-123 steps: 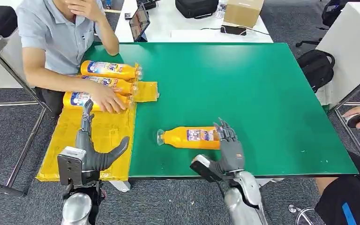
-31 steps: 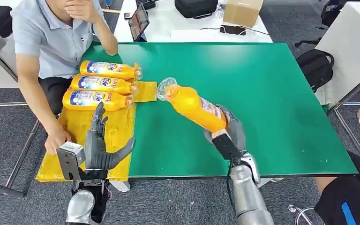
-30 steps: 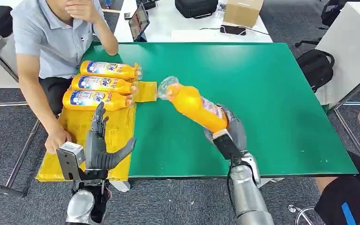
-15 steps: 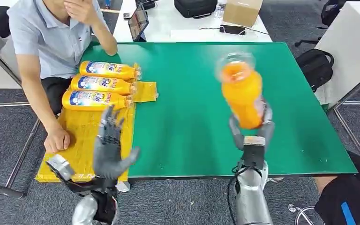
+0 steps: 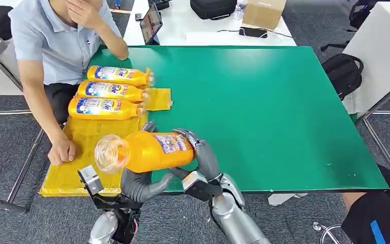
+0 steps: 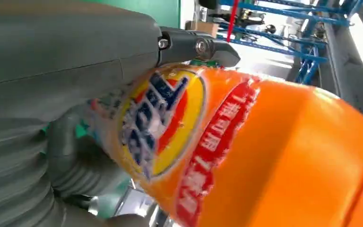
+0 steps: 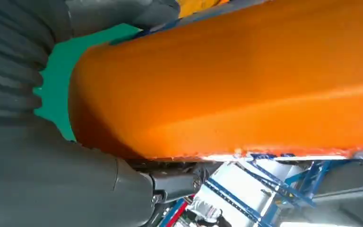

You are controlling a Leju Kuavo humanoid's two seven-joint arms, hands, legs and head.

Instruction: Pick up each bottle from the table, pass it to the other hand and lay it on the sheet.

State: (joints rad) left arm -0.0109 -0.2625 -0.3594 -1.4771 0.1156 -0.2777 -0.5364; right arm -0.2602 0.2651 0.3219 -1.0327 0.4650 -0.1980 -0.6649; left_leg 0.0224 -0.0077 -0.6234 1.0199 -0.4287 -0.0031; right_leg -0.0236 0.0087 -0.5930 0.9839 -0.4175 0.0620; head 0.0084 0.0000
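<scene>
An orange bottle (image 5: 147, 151) lies level in the air over the table's front edge, its clear cap end pointing left. My right hand (image 5: 203, 157) grips its base end, with fingers wrapped over the top. My left hand (image 5: 139, 184) cups it from below, and its fingertips show above the label. In the left wrist view a finger lies along the bottle's label (image 6: 160, 123). The right wrist view has the bottle's orange body (image 7: 246, 80) against the palm (image 7: 52, 179). Three more orange bottles (image 5: 110, 90) lie side by side on the yellow sheet (image 5: 91, 147).
A seated person leans at the table's left, one hand (image 5: 61, 151) resting on the sheet near my left hand. The green table (image 5: 264, 101) stretches to the right. A backpack (image 5: 343, 71) sits on the floor at right, with a cardboard box (image 5: 263, 12) and a tablet (image 5: 151, 23) behind.
My right hand swung the bottle from upright at the right down and left to level. My left hand moved, still open, from over the sheet to under the bottle.
</scene>
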